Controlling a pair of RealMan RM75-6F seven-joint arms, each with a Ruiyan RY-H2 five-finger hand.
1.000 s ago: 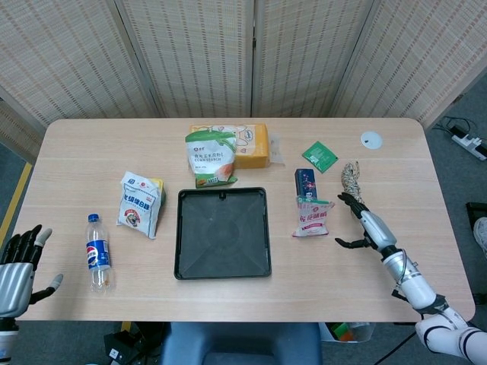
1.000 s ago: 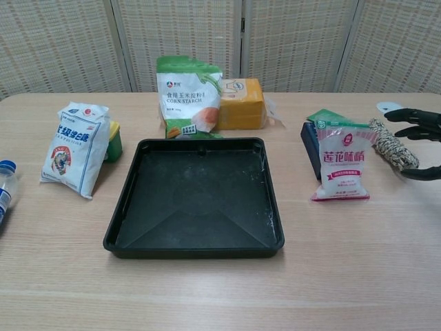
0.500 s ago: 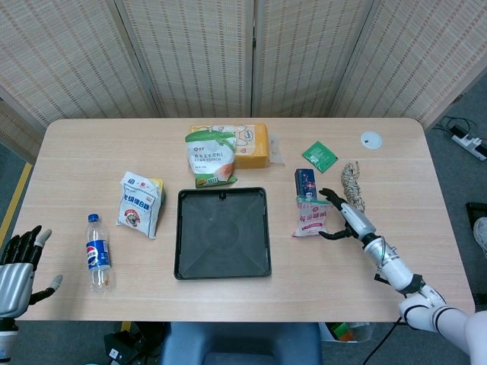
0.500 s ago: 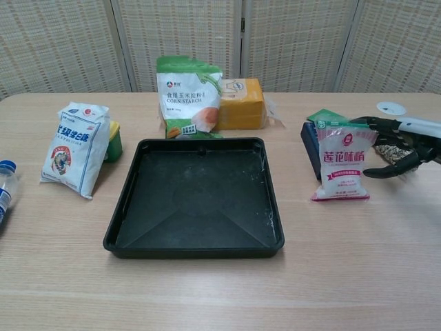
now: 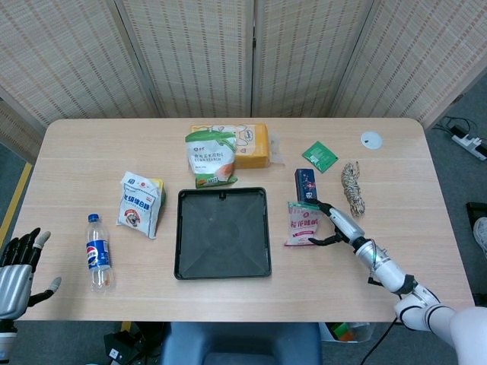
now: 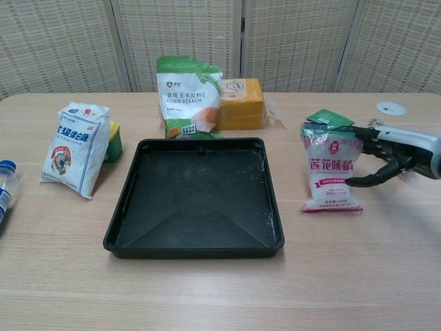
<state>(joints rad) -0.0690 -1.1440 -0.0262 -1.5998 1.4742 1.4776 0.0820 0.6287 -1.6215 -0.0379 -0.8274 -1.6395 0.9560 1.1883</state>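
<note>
tray (image 5: pixel 223 268): black, square, well to right hand's left, past the bag
pink bag (image 6: pixel 331 167): white-and-pink pouch, red print, clear top, standing tilted, just left of right hand
right hand (image 5: pixel 335 223): fingers spread around bag's right edge, touching it; firm grip cannot tell
blue box (image 5: pixel 306 182): just behind bag
twine (image 5: pixel 351 187): behind right hand
left hand (image 5: pixel 17 268): fingers spread, holding nothing, bottle (image 5: pixel 97 252) nearest

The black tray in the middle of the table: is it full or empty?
Empty. Both views show the bare black floor of the tray with nothing inside; the pink-and-white packet that the right hand touches sits outside it on the table.
</note>
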